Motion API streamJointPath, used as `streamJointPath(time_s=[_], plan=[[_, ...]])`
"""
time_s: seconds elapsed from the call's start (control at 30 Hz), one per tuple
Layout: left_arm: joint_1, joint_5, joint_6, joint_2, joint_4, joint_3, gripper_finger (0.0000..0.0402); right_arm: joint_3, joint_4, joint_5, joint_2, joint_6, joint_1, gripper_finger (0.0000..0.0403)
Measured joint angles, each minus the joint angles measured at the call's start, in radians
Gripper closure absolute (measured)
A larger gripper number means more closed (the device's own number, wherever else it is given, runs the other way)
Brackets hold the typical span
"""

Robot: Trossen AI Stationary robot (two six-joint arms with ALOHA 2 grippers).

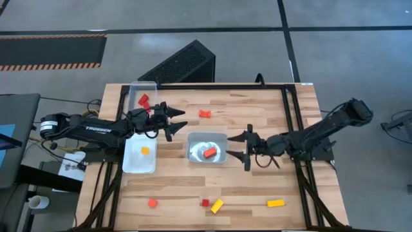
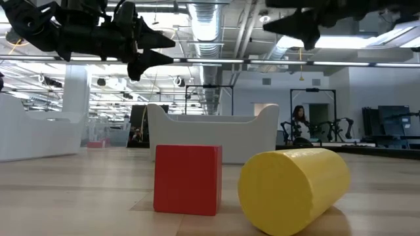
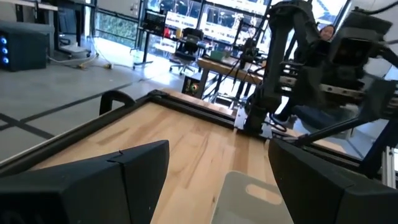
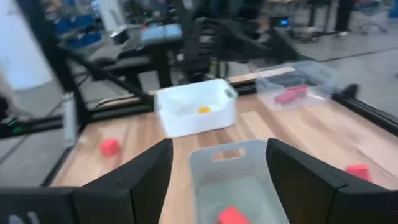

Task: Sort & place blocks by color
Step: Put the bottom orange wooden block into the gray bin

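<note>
Both grippers hover open and empty over the middle of the table. My left gripper [image 1: 177,122] [image 3: 217,180] points toward the table's right, above the gap between the left trays and the centre tray [image 1: 196,138]. My right gripper [image 1: 239,147] [image 4: 217,168] points left at the centre tray [image 4: 205,158], just off its right rim. An orange-red block [image 1: 210,153] [image 4: 231,216] lies in that tray. Loose on the wood are an orange-red block [image 1: 205,114], two red blocks [image 1: 152,203] [image 1: 205,203] and two yellow pieces [image 1: 217,206] [image 1: 275,203].
A clear tray [image 1: 151,87] at the far left holds red blocks [image 1: 144,100]. A white tray [image 1: 132,164] nearer holds a yellow block [image 1: 145,151]. In the low view a red cube [image 2: 188,179] and a yellow cylinder [image 2: 293,190] lie close to the camera. A black frame rail [image 1: 293,116] edges the table.
</note>
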Motion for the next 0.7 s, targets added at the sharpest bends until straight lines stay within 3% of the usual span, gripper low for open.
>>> streamJointPath(time_s=[0.3,0.7], plan=[[0.000,-0.001,0.012,0.000,0.001,0.003,0.0142,-0.022,0.001,0.020,0.002,0.015,-0.046,0.0122],[0.000,-0.006,0.023,-0.001,-0.003,0.003,0.0142,-0.020,0.009,0.037,0.123,0.091,-0.110,0.0122]])
